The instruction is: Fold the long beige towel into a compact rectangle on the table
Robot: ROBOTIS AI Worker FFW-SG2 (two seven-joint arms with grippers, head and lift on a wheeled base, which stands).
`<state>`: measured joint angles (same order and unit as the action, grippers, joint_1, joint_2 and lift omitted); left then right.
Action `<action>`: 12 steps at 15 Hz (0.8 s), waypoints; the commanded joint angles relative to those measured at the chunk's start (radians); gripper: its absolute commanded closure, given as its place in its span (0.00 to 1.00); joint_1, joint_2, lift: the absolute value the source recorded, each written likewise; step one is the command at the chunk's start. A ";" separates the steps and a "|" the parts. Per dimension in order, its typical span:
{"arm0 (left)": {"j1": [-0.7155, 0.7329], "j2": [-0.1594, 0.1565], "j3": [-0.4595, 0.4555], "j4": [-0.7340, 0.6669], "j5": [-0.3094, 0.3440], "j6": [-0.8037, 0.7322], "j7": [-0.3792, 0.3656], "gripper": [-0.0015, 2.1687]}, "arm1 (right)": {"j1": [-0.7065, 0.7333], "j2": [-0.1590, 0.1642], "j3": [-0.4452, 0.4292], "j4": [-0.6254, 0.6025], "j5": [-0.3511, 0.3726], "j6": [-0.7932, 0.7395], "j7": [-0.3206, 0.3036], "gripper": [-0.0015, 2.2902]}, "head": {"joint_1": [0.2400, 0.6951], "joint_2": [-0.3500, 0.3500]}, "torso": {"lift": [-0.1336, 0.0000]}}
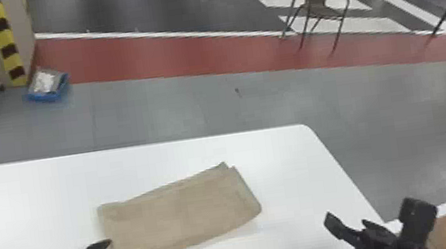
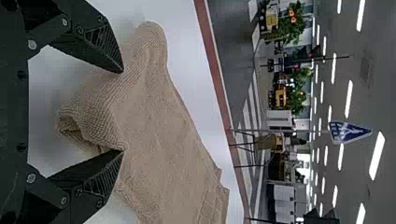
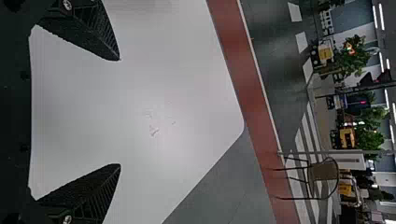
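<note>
The beige towel [image 1: 180,214] lies lower centre, its long axis rising gently rightward, its left end just at the nearer left gripper [image 1: 126,246], whose wide-parted fingers hold nothing, as far as I can tell, while the right gripper [image 3: 119,112] gapes empty, lower right.

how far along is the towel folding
Folding looks well along: the towel lies layered in a rough rectangle. Nothing is gripped: the left gripper is open at its rumpled left end, the right gripper open over the table. Remaining, probably: aligning the offset far-right corner and smoothing that left end.
</note>
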<state>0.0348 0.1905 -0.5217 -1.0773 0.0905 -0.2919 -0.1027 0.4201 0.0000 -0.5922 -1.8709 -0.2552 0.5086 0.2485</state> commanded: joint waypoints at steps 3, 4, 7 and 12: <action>0.025 0.020 -0.004 -0.047 0.002 0.046 -0.008 0.15 | -0.006 0.001 -0.004 0.007 -0.001 0.000 0.000 0.03 | 1.00 0.00 | 1.00; 0.031 0.023 -0.004 -0.064 -0.003 0.061 -0.012 0.15 | -0.006 0.001 -0.004 0.007 -0.006 0.000 0.000 0.03 | 1.00 0.00 | 1.00; 0.037 0.024 -0.003 -0.076 -0.008 0.080 0.008 0.15 | -0.006 0.001 -0.004 0.009 -0.013 0.000 0.000 0.03 | 1.00 0.00 | 1.00; 0.010 0.015 -0.001 -0.055 -0.015 0.080 0.115 0.15 | -0.006 0.001 0.009 0.010 -0.015 0.000 0.000 0.03 | 1.00 0.00 | 1.00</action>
<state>0.0521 0.2068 -0.5221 -1.1392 0.0773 -0.2124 0.0031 0.4142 0.0000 -0.5845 -1.8613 -0.2695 0.5086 0.2485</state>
